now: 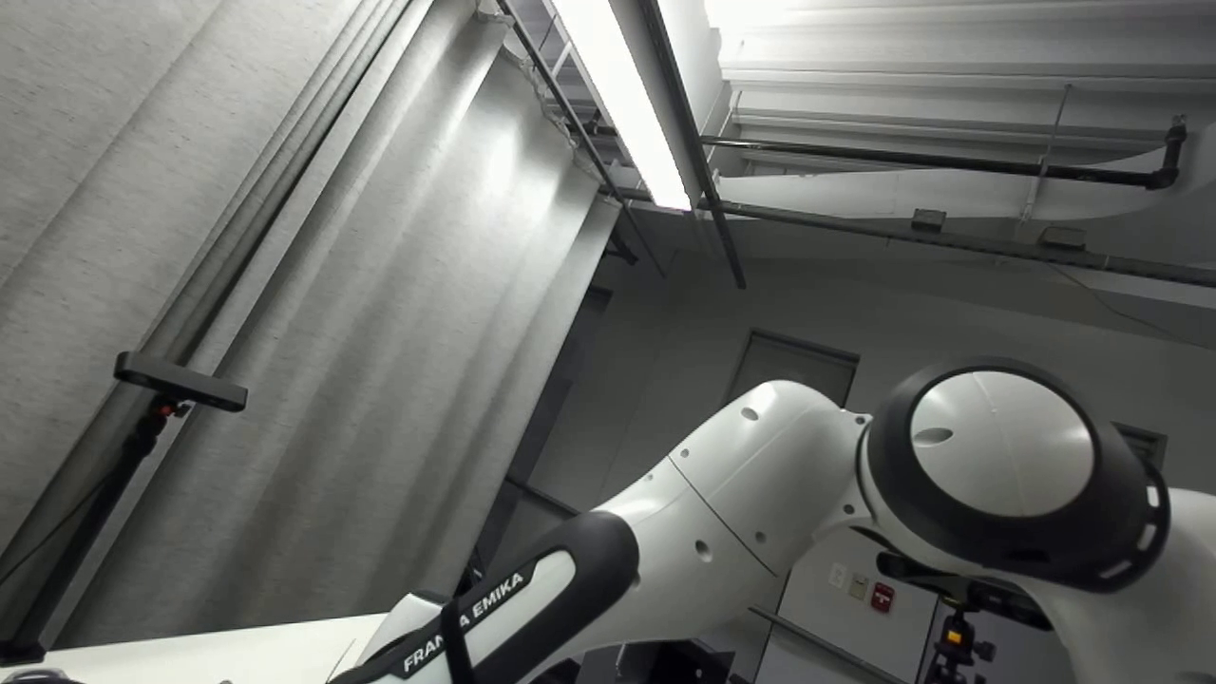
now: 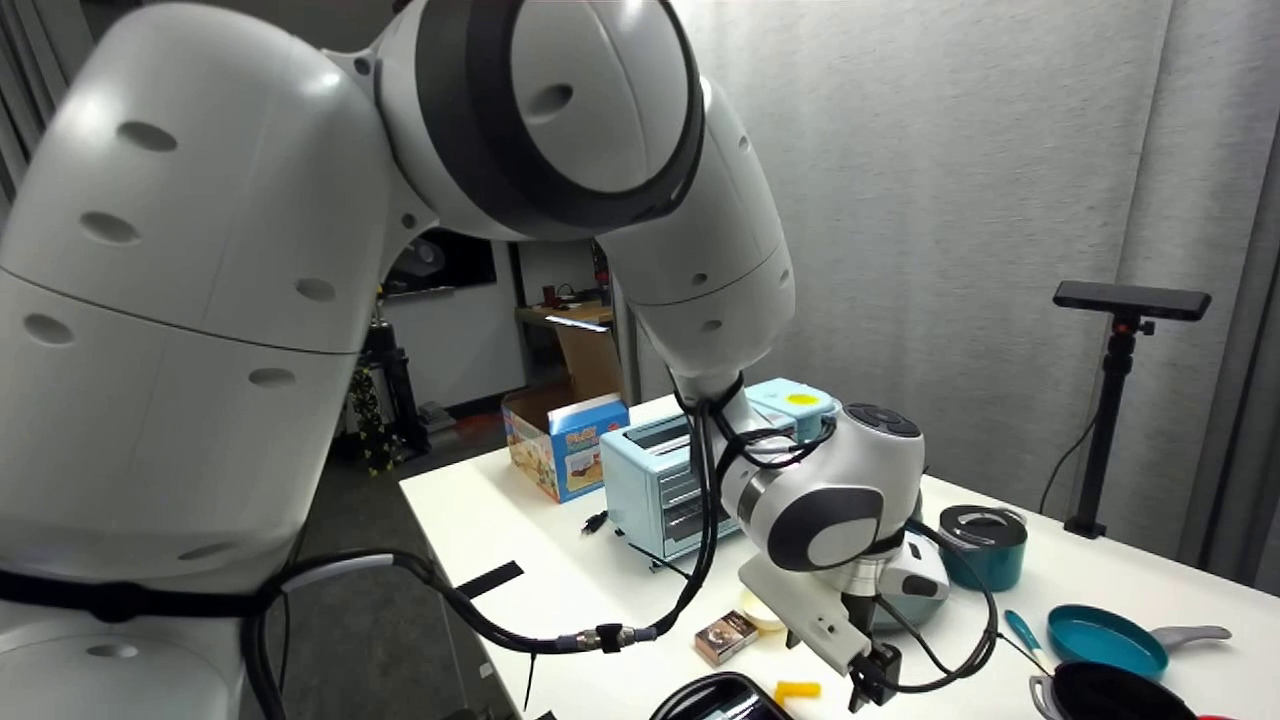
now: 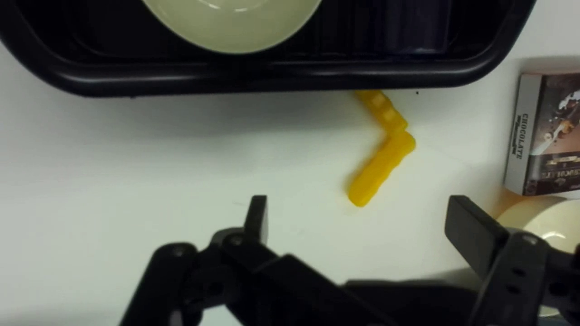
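My gripper (image 3: pixel 358 213) is open and holds nothing in the wrist view. In an exterior view the gripper (image 2: pixel 828 668) hangs low over the white table. A bent yellow piece (image 3: pixel 378 167) lies on the table just beyond the fingertips, apart from them; it also shows in an exterior view (image 2: pixel 797 690). One end of it runs under or behind the rim of a black tray (image 3: pixel 244 81). A pale bowl (image 3: pixel 235 27) sits in the tray. A chocolate box (image 3: pixel 553 136) and pale round dishes (image 3: pixel 555 226) are by the right finger, which partly hides the dishes.
In an exterior view the white table (image 2: pixel 540 560) bears a light blue toaster oven (image 2: pixel 640 490), a blue toy box (image 2: pixel 590 450), a teal pot (image 2: pixel 985 560), a teal pan (image 2: pixel 1105 640) and a black pan (image 2: pixel 1110 692). A camera stand (image 2: pixel 1108 420) stands behind them.
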`<state>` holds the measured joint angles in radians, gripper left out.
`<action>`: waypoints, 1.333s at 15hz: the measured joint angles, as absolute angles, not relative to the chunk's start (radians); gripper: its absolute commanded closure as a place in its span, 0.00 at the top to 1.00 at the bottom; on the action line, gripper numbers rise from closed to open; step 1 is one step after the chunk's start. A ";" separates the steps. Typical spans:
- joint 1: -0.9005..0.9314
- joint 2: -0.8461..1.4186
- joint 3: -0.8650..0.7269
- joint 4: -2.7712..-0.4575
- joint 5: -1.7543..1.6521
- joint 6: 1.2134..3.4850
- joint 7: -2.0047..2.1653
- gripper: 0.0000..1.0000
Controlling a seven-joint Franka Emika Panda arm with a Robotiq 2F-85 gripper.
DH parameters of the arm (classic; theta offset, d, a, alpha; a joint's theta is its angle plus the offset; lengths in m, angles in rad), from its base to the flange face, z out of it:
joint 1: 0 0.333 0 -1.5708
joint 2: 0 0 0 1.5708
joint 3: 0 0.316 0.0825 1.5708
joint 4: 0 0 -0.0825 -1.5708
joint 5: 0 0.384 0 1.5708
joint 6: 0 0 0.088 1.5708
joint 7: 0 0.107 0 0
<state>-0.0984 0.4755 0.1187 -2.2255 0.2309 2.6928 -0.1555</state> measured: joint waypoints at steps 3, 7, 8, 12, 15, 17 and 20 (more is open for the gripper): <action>-0.059 0.477 0.084 -2.216 0.212 2.642 -0.056 1.00; -0.001 0.490 0.062 -2.173 0.182 2.565 0.059 1.00; 0.009 0.496 0.059 -2.163 0.181 2.549 0.078 1.00; 0.025 0.530 0.051 -2.128 0.180 2.527 0.128 1.00; 0.025 0.563 0.042 -2.110 0.181 2.527 0.140 1.00; 0.024 0.584 0.036 -2.100 0.182 2.527 0.141 1.00; 0.024 0.611 0.032 -2.084 0.182 2.527 0.143 0.72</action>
<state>0.0241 0.6113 0.0318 -2.0840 0.1820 2.5267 0.1428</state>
